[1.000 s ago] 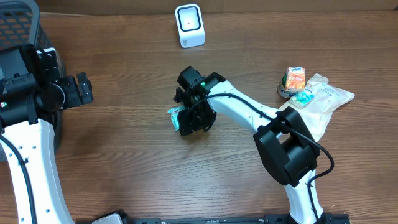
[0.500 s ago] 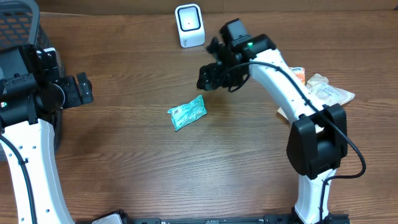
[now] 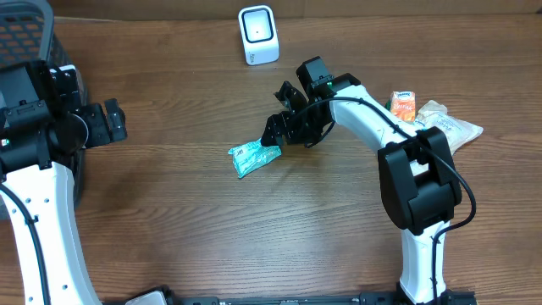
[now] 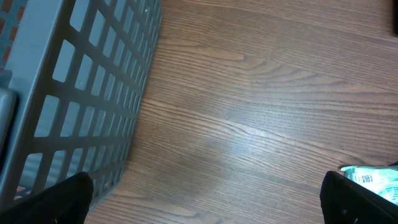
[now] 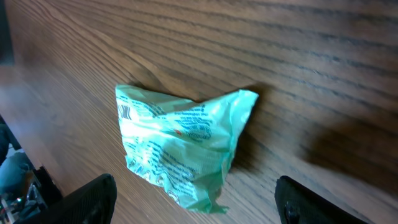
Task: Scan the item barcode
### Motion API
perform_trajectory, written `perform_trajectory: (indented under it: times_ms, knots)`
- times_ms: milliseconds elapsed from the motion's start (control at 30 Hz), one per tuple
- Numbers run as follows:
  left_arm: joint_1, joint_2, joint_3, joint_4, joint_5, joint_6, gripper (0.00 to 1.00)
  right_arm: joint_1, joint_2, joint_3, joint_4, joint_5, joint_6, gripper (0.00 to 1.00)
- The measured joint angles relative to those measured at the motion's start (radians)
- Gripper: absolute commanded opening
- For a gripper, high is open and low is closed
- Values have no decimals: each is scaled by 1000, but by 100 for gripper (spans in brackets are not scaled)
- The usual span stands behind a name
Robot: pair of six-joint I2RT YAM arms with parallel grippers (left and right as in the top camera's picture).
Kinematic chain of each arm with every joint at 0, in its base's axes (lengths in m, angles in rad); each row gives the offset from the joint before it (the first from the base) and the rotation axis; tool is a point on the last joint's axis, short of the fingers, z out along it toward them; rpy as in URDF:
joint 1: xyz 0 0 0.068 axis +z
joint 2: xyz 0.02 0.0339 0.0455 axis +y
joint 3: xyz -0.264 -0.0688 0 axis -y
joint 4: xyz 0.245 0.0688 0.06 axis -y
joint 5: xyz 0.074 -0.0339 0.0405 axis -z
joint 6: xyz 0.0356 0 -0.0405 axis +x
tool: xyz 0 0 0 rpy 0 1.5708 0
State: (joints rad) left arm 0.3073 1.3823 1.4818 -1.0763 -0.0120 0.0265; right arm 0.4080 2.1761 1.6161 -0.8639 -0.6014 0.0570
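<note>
Mid-table, just beside right gripper — green plastic packet, lying flat, not held. Jaws spread wide, empty. Looks light, soft, crinkly, probably slippery — best pinched at a crimped end seam, keeping printed face clear for white scanner.

Overhead view: bright, even, diffuse light from above. The wood of the table is uniformly lit with no hard glare. The white scanner by the far edge is nearly washed out. There is a faint, soft shadow beneath the right tool.

Left wrist view: a pale sheen lies across the wood. The basket mesh is slightly soft. Left tool: fingertips dark and blurred.

Right wrist view: the green packet is sharp, with a dark shadow along its right side. The tool's fingertips are out of focus.
</note>
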Motion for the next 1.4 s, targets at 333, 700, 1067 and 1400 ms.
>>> perform_trajectory:
  times_ms: [333,700,1067,1400]
  knots:
    - [0,0,0,0,0,0,100,0,0,-99,105,-43,47,71]
    - [0,0,0,0,0,0,100,5,0,-125,165,-72,89,70]
    - [0,0,0,0,0,0,100,48,0,-126,175,-71,99,59]
    - [0,0,0,0,0,0,99,49,0,-168,217,-77,97,10]
